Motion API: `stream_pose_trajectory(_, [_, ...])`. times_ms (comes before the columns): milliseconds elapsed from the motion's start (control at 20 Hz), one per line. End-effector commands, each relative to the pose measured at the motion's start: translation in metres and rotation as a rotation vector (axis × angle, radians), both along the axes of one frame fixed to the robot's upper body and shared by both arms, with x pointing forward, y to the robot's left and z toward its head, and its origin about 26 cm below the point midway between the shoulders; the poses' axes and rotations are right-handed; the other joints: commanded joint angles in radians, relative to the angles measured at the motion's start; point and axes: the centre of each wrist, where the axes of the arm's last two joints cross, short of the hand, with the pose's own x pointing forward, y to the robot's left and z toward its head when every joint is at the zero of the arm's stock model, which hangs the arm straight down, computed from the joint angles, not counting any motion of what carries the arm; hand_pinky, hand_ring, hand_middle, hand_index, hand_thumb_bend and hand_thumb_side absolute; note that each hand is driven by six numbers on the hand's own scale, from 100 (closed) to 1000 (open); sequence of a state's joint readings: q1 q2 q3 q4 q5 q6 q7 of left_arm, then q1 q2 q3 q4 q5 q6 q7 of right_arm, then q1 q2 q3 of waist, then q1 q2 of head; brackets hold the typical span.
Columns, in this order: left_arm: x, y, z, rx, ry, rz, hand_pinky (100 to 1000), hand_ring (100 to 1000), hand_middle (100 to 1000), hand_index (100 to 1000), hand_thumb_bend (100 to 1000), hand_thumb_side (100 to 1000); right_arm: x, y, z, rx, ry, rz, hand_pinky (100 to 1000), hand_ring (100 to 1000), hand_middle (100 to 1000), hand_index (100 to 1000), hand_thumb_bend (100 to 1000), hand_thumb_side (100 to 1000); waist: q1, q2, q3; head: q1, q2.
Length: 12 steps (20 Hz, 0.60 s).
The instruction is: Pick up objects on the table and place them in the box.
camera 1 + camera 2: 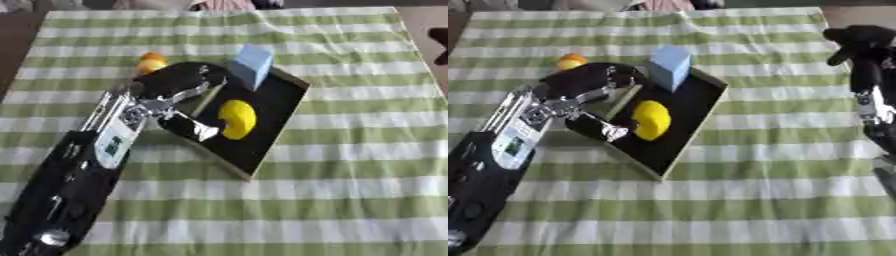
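My left hand (179, 95) over the box's (278, 107) left edge, centre frame.
Its fingers spread wide, holding nothing; a yellow piece (237, 119) and blue block (253, 64) lie inside, an orange (151, 62) just beyond the upper-left rim. My right hand (859, 40), upper right, fingers unclear; open striped bench (350, 190) below.

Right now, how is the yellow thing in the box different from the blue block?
The yellow thing is rounded and lies flat on the black floor of the box; the blue block is flat-faced with sharp corners, and stands up at the box's far edge. The yellow thing sits nearer the left hand. Both are inside the box.
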<state>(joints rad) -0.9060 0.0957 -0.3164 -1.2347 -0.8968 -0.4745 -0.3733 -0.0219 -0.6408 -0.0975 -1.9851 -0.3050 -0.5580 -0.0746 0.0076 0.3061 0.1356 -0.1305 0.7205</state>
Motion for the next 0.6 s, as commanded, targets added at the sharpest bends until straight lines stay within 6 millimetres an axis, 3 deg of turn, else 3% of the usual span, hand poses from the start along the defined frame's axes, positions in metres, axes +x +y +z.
stream_pose_trajectory(50, [-0.001, 0.003, 0.014, -0.044, -0.042, 0.003, 895, 909, 792, 945, 285, 626, -0.001, 0.0, 0.008, -0.025, -0.015, 0.002, 948, 827, 517, 784, 100, 470, -0.002, -0.018, -0.002, 0.004, -0.005])
stream_pose_trajectory(300, [-0.005, 0.006, 0.021, -0.114, -0.037, -0.008, 873, 897, 774, 933, 227, 611, -0.002, -0.001, 0.007, -0.021, -0.014, 0.0, 948, 827, 518, 784, 100, 470, -0.002, -0.019, -0.002, 0.006, -0.006])
stream_pose_trajectory(400, [-0.006, 0.012, 0.03, -0.154, -0.043, -0.005, 863, 888, 763, 924, 198, 558, -0.002, -0.001, 0.007, -0.02, -0.014, -0.002, 948, 827, 518, 784, 100, 470, -0.001, -0.021, -0.001, 0.006, -0.006])
stream_pose_trajectory(600, [-0.004, 0.046, 0.056, -0.23, -0.093, 0.073, 863, 884, 763, 912, 197, 441, -0.002, -0.003, 0.007, -0.022, -0.018, -0.007, 948, 827, 519, 785, 100, 470, 0.005, -0.022, 0.004, 0.004, -0.006])
